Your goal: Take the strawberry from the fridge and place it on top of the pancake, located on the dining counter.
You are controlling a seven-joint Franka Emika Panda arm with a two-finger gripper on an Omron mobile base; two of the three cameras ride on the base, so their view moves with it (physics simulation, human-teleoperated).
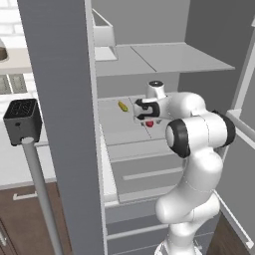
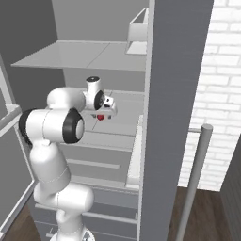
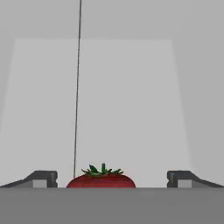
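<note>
The strawberry [image 3: 101, 179], red with a green leafy cap, lies on a pale grey shelf [image 3: 131, 109] inside the open fridge [image 1: 64, 124]. It sits between my two dark fingertips [image 3: 43, 178], which stand wide apart on either side without touching it. From the base views my gripper [image 1: 148, 119] hangs right over the strawberry [image 1: 149, 124], pointing down at the shelf. In the right base view a sliver of the red strawberry [image 2: 100, 116] peeks out under the gripper [image 2: 102, 114]. The gripper is open.
A small yellow oblong item [image 1: 122, 106] lies on the same shelf, left of the hand. An upper shelf [image 1: 164, 57] hangs above the arm. The open fridge doors [image 2: 174, 117] flank the arm closely on both sides. A dark toaster [image 1: 22, 120] sits on the wall counter at left.
</note>
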